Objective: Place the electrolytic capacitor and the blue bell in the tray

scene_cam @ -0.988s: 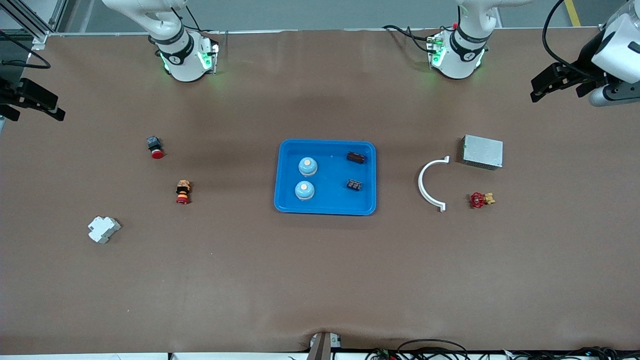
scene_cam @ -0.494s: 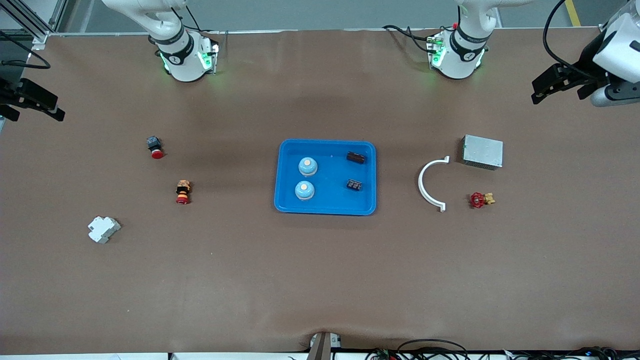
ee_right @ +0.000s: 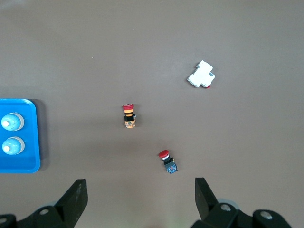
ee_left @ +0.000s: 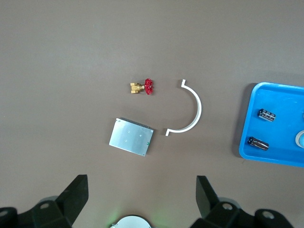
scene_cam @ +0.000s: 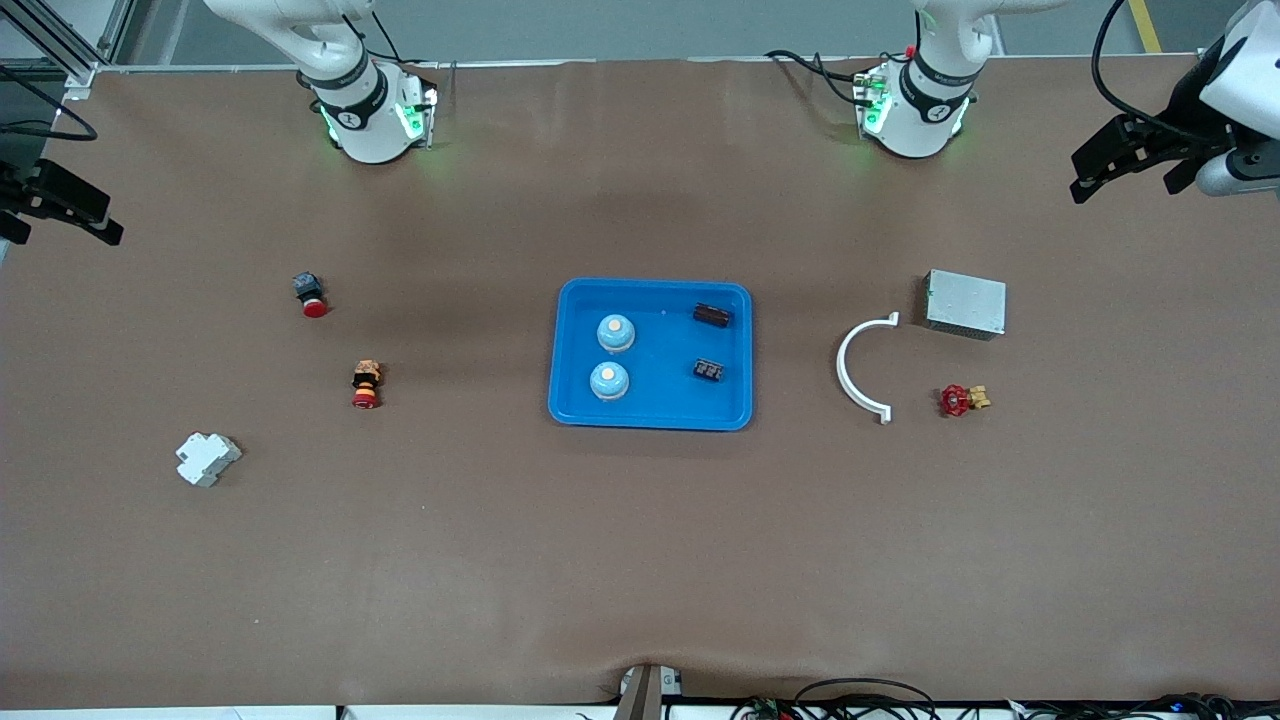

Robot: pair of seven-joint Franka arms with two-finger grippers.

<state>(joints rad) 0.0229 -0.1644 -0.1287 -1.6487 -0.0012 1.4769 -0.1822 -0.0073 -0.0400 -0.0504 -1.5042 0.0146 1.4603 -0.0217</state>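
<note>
The blue tray point(scene_cam: 665, 405) lies mid-table. In it stand two blue bells point(scene_cam: 616, 333) point(scene_cam: 609, 380) toward the right arm's end. Two dark electrolytic capacitors point(scene_cam: 712, 315) point(scene_cam: 709, 370) lie in it toward the left arm's end. My left gripper point(scene_cam: 1125, 185) hangs open and empty over the table's left-arm end, well apart from the tray. My right gripper point(scene_cam: 58, 232) hangs open and empty over the right-arm end. The left wrist view shows its gripper point(ee_left: 141, 185), the tray point(ee_left: 280, 128) and both capacitors point(ee_left: 267, 115) point(ee_left: 258, 143). The right wrist view shows its gripper point(ee_right: 140, 187), the tray point(ee_right: 29, 142) and both bells point(ee_right: 10, 122) point(ee_right: 11, 146).
Toward the left arm's end lie a grey metal box point(scene_cam: 965, 303), a white curved clip point(scene_cam: 848, 370) and a red-handled valve point(scene_cam: 960, 400). Toward the right arm's end lie two red push buttons point(scene_cam: 310, 295) point(scene_cam: 366, 385) and a white plastic block point(scene_cam: 207, 459).
The left gripper has drifted a little toward the robots' edge and the table's end. The right gripper has edged slightly outward too. Nothing on the table has moved.
</note>
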